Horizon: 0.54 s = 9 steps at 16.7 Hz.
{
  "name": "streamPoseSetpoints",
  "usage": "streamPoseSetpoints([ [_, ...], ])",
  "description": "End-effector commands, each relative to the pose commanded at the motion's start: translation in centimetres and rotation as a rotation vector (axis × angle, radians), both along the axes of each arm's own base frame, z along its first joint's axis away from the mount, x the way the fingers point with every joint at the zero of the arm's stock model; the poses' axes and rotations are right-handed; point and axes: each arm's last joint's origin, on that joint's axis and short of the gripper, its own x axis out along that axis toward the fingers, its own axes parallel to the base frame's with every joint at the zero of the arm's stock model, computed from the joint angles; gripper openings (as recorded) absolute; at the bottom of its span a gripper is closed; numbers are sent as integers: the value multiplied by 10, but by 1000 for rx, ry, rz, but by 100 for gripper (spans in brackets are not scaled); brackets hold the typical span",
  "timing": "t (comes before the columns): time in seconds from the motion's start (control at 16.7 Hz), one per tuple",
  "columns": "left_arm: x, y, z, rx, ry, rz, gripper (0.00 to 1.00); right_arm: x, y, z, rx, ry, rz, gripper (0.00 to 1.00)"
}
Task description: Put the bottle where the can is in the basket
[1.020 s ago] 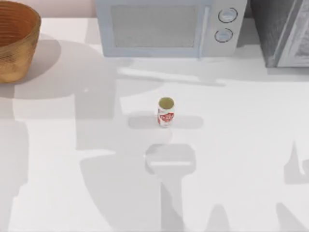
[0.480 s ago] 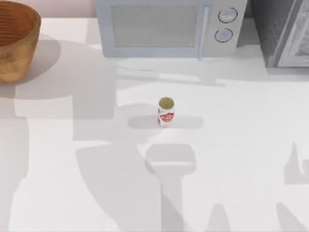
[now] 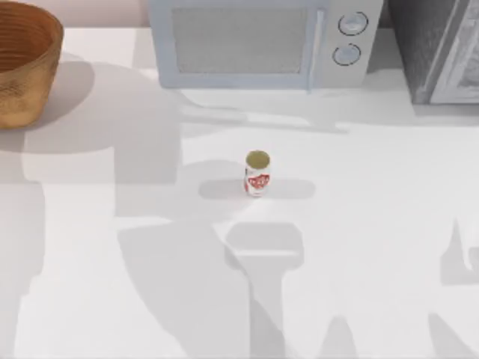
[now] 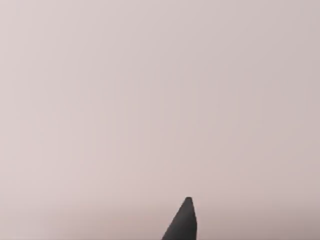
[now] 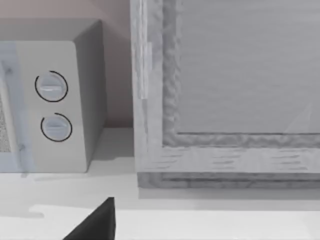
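Observation:
The can [image 3: 257,173], white with red markings and a gold-tan top, stands upright on the white table near its middle. The orange-brown wicker basket [image 3: 28,82] sits at the table's far left back corner, well apart from the can. The bottle is out of view. A dark tip of my left gripper [image 4: 184,221] pokes up against a plain pinkish wall in the left wrist view. In the right wrist view a dark tip of my right gripper [image 5: 97,224] hangs above the table, facing the back right corner.
A pale blue-grey microwave [image 3: 254,41] with two round knobs stands along the back edge, also seen as the microwave [image 5: 55,105] from the right wrist. A grey cabinet [image 3: 441,48] fills the back right corner. Arm shadows lie across the table.
The arm shadows on the left half of the table have shifted slightly. The can and the basket have not moved.

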Motion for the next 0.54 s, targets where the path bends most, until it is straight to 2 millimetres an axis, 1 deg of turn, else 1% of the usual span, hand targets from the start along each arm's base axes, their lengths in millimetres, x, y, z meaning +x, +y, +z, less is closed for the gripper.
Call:
streamPoseSetpoints([
  [0.18, 0, 0, 0, 0, 0, 0, 98, 0, 0, 0, 0, 0, 0, 100],
  [0.24, 0, 0, 0, 0, 0, 0, 100, 0, 0, 0, 0, 0, 0, 100],
  [0.54, 0, 0, 0, 0, 0, 0, 100, 0, 0, 0, 0, 0, 0, 100],
])
